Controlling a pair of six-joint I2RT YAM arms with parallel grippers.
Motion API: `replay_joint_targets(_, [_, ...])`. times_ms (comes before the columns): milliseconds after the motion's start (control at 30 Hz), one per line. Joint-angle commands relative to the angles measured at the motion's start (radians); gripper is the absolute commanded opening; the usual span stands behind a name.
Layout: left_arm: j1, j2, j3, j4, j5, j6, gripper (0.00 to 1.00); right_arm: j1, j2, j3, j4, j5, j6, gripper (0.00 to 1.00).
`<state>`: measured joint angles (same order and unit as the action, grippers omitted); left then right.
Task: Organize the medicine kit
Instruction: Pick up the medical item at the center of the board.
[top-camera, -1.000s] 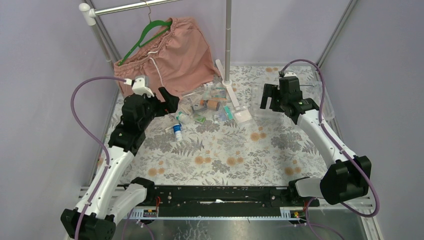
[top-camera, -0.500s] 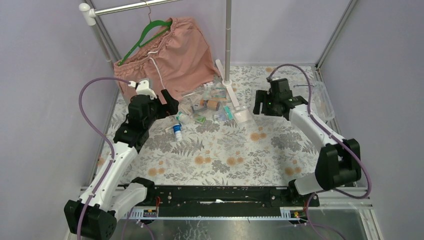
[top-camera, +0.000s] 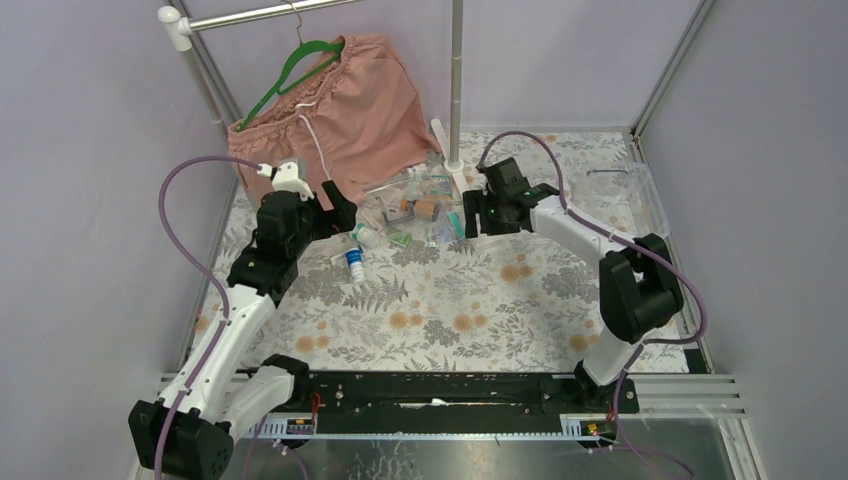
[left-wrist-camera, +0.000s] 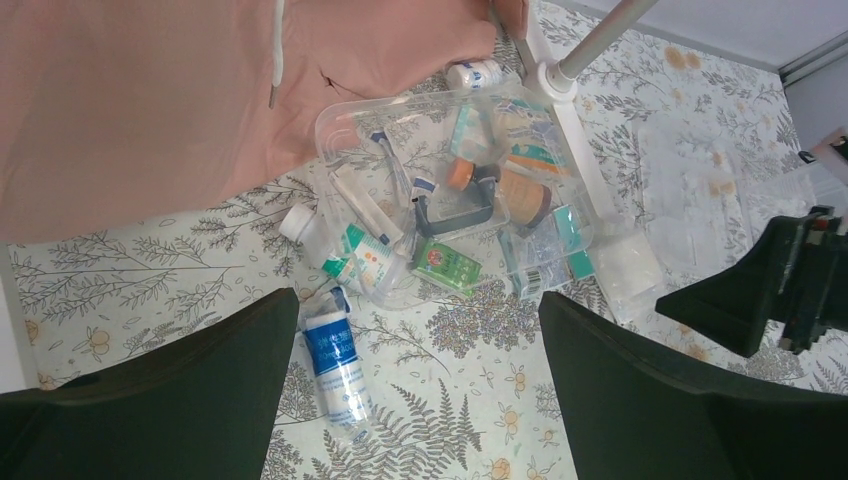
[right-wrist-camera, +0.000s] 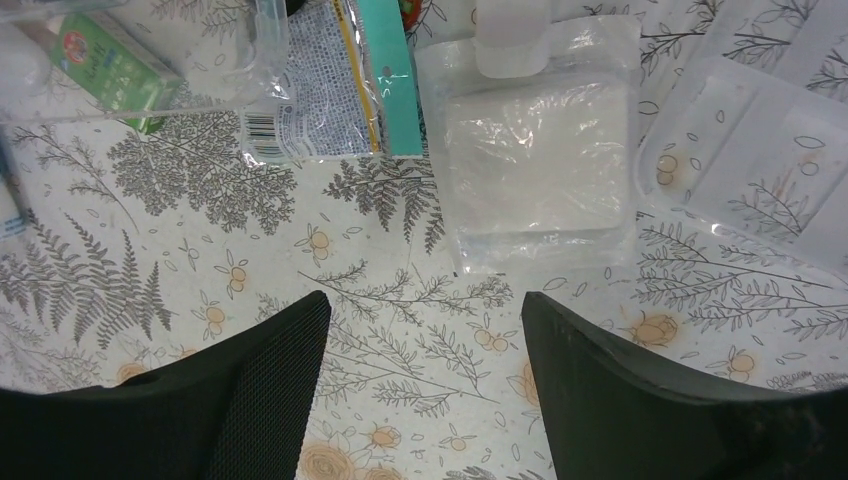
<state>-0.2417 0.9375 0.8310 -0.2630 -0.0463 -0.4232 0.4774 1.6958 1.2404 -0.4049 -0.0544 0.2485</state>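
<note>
The medicine kit's clear box lies open at the back of the table, with its black handle, small bottles and packets heaped inside. A bandage roll with a blue label lies loose in front of it, and a green carton lies at its near rim. My left gripper hovers open above the roll, empty. My right gripper is open over bare cloth. A clear gauze sachet lies just ahead of it and a teal packet to the left. The clear lid lies right of the sachet.
Pink shorts hang on a green hanger behind the box. A metal pole stands on a white base beside the box. A white bottle lies behind the box. Walls close the table's back and sides.
My right arm has swung left, from over the clear lid to the gauze sachet beside the box, and its jaws have narrowed a little. The left arm shifted slightly, then held still.
</note>
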Motion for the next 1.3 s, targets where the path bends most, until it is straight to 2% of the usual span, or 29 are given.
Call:
replay_joint_targets(0, [0.007,-0.008,-0.006,0.018,-0.002,0.026,0.99,0.017,0.057,0.06,0.002,0.046,-0.023,0.78])
replay_joint_targets(100, [0.008,-0.009,-0.007,0.016,-0.006,0.026,0.99,0.017,0.09,0.072,-0.044,0.093,-0.05,0.75])
replay_joint_targets(300, [0.018,0.002,-0.006,0.016,0.011,0.026,0.99,0.044,0.1,0.027,-0.005,0.021,-0.156,0.74])
replay_joint_targets(500, [0.024,0.007,-0.005,0.016,0.026,0.026,0.99,0.125,0.153,0.056,-0.01,0.16,-0.243,0.72])
replay_joint_targets(667, [0.028,0.007,-0.006,0.016,0.029,0.026,0.99,0.134,0.164,0.044,0.058,0.267,-0.279,0.66])
replay_joint_targets(1033, [0.038,0.01,-0.006,0.015,0.042,0.027,0.99,0.135,0.25,0.077,0.075,0.265,-0.301,0.62])
replay_joint_targets(1167, [0.04,0.009,-0.007,0.016,0.042,0.027,0.99,0.135,0.265,0.06,0.101,0.306,-0.297,0.53])
replay_joint_targets(1267, [0.042,0.009,-0.007,0.016,0.042,0.027,0.99,0.135,0.246,0.033,0.128,0.331,-0.289,0.38])
